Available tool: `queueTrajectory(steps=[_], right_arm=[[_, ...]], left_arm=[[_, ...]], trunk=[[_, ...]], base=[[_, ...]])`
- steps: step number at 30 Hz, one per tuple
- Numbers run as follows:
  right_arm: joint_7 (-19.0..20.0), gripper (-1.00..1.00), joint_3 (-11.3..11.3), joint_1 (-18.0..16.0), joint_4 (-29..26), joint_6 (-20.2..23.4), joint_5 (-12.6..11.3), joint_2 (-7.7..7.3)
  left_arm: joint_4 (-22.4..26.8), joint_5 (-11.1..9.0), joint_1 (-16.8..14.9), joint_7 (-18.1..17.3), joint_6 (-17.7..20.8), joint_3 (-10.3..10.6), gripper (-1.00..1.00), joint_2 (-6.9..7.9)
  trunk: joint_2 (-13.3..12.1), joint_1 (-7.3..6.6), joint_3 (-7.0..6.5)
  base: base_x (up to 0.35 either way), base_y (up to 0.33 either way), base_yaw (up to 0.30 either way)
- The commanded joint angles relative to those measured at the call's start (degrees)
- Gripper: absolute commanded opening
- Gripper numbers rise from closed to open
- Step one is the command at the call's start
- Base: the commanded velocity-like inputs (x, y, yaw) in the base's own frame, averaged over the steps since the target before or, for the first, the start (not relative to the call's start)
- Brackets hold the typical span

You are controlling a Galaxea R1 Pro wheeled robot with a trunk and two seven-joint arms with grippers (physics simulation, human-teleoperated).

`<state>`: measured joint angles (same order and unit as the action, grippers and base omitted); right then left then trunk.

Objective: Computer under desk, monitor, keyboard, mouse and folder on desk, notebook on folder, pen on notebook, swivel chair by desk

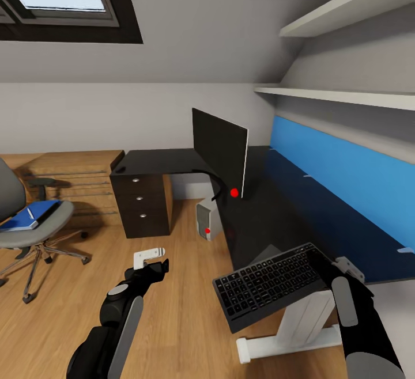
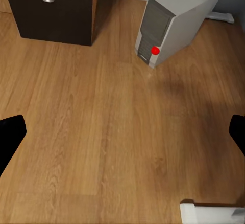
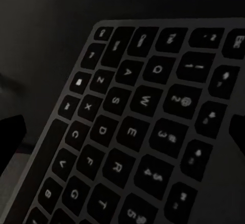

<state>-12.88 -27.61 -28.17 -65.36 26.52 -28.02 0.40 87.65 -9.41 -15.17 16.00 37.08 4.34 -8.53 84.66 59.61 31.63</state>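
At the near edge of the long black desk (image 1: 271,218), the right gripper (image 1: 323,264) holds the flat dark keyboard (image 1: 271,287) clamped by one end; most of it overhangs the wooden floor (image 1: 173,310). Risk: a tilted, cantilevered keyboard may pivot or slip if the grip is shallow, or strike the thin black monitor (image 1: 222,151) while being placed. The left gripper (image 1: 155,266) hangs empty, fingers apart. The grey swivel chair (image 1: 29,223) seat carries the blue folder (image 1: 31,215). The grey computer tower (image 1: 207,220) stands under the desk.

left end effector (image 1: 158,266) spread, right end effector (image 1: 323,264) clamped
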Motion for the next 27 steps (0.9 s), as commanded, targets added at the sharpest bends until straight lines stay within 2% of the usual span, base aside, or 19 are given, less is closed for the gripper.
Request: queueTrajectory(steps=[1, 6, 13, 27], right_arm=[[-0.39, 1.0, -0.08, -0.05, -0.11, 0.2, -0.6, 0.04], [-0.39, 1.0, -0.08, -0.05, -0.12, 0.2, -0.62, 0.04], [-0.4, 1.0, -0.08, -0.05, -0.12, 0.2, -0.63, 0.04], [-0.41, 1.0, -0.1, -0.05, -0.12, 0.2, -0.64, 0.04]], left_arm=[[0.07, -0.61, -0.04, 0.52, 0.19, 0.06, 1.0, 0.01], [0.07, -0.61, -0.04, 0.52, 0.19, 0.06, 1.0, 0.01], [0.07, -0.61, -0.04, 0.52, 0.19, 0.06, 1.0, 0.01], [0.28, -0.61, -0.04, 0.35, 0.19, -0.06, 1.0, -0.04]], trunk=[[0.03, 0.0, 0.06], [0.03, 0.0, 0.06], [0.03, 0.0, 0.06], [0.03, 0.0, 0.06]], base=[[0.0, 0.0, 0.0], [-0.048, 0.0, 0.0], [-0.206, 0.0, 0.0], [-0.013, 0.0, 0.0]])
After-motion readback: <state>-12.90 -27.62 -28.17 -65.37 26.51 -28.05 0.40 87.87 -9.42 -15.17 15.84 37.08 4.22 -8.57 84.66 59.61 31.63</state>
